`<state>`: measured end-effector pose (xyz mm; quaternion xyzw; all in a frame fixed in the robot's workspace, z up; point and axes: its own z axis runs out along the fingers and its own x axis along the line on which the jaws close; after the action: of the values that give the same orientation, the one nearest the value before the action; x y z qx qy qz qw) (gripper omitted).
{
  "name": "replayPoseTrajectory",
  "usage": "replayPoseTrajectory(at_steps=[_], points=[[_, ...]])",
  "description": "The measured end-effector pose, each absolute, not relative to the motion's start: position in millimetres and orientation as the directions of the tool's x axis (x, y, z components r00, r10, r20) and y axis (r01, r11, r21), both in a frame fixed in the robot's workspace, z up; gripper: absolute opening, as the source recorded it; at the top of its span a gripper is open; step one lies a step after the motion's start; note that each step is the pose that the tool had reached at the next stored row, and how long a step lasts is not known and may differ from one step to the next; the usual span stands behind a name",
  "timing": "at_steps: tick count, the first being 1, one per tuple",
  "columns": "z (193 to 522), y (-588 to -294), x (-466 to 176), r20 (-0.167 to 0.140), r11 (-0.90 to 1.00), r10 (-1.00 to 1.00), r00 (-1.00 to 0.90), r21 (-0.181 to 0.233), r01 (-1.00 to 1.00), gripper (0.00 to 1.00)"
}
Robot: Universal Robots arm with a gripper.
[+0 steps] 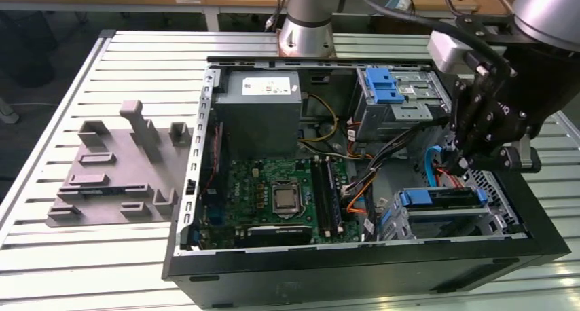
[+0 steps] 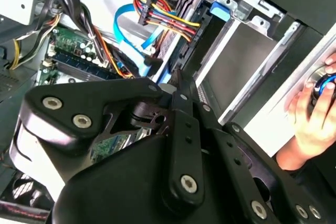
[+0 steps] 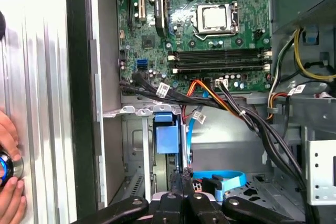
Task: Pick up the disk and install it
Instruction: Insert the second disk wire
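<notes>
The end effector (image 1: 464,163) hangs inside the open case, fingers pressed together on nothing. Just below it the disk (image 1: 441,199) sits in its bay; it looks stiff, fairly heavy and knock-sensitive, best held by its blue bracket edges.

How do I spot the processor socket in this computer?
Find the open black computer case on the slatted table. Its green motherboard lies beside the grey power supply box. The processor socket is the board's shiny square, unlike the long dark memory slots alongside.
</notes>
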<state>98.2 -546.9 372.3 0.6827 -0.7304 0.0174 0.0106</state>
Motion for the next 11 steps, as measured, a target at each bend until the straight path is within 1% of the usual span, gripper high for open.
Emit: replayPoseTrajectory(at_steps=[5,11], points=[[381,-542,97,0.039,0.067,-0.997,-0.068,-0.011,-0.998,0.11],[383,-526,97,0.040,0.067,-0.997,-0.068,-0.011,-0.998,0.11]])
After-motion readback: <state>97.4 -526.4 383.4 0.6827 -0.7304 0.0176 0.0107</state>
